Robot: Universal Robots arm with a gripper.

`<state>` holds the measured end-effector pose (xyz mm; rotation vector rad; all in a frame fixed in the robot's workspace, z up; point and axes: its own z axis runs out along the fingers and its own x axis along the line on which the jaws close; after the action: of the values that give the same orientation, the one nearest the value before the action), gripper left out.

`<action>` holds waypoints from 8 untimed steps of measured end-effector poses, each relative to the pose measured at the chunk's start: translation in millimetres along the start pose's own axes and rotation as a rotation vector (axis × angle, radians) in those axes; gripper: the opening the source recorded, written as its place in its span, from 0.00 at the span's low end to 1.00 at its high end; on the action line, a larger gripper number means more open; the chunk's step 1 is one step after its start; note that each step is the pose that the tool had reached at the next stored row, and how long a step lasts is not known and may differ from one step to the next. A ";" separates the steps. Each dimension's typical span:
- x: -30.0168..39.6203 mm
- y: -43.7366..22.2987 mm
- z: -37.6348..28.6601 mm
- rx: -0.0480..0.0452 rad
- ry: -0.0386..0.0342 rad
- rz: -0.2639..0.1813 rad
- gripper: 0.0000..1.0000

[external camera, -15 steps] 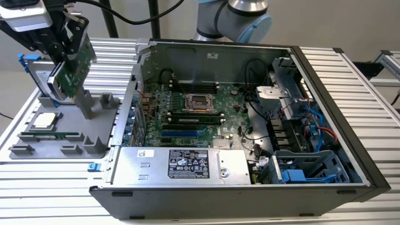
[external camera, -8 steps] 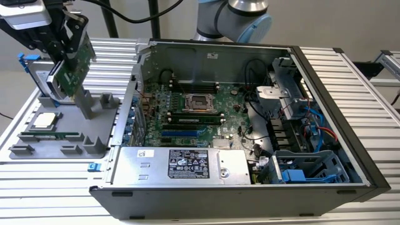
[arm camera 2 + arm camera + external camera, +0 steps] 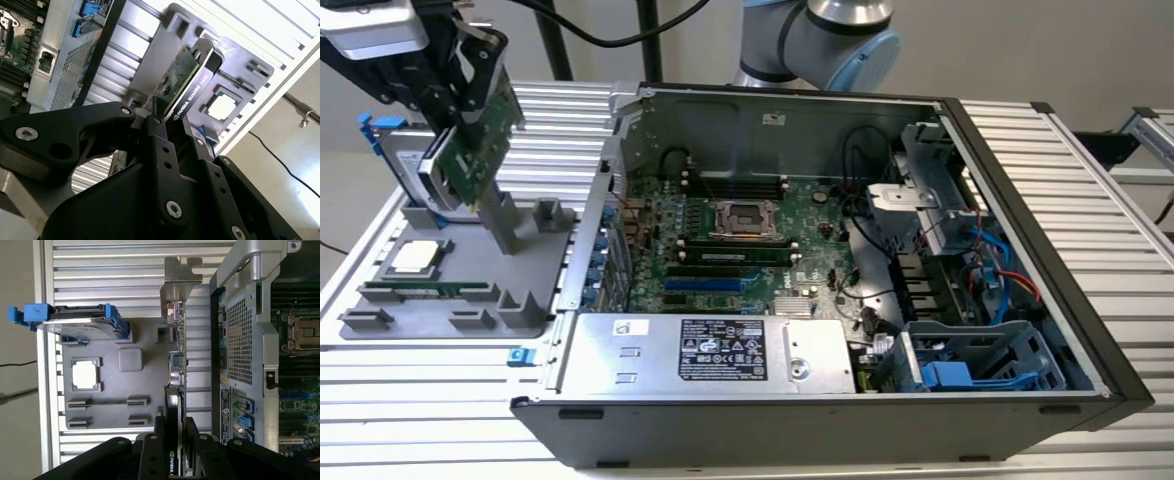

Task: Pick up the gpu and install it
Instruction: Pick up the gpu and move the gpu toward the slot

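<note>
The pincer (image 3: 172, 125) is pinching the gpu (image 3: 478, 140) by one edge, its black fingers (image 3: 160, 145) pressed onto both faces. The card hangs tilted over the grey tray (image 3: 480, 265) on the desk (image 3: 427, 400), at the exterior view's left of the open computer case (image 3: 1067, 230). In both wrist views the card shows edge-on, its silver bracket (image 3: 178, 282) at the far end in the first, while on the tray the blue-framed hard drive (image 3: 416, 175) stands near it and the square processor chip (image 3: 416, 257) lies flat.
</note>
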<state>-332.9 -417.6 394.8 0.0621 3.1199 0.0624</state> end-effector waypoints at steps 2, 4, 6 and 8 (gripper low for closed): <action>0.0 0.0 -0.5 0.0001 0.0001 0.000 0.00; 0.0 0.0 -0.9 0.0001 0.0001 0.000 0.00; -0.1 0.0 -1.7 0.0000 0.0000 0.000 0.00; -0.1 0.0 -1.9 0.0000 0.0000 0.000 0.00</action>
<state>-332.8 -417.7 396.7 0.0617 3.1199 0.0624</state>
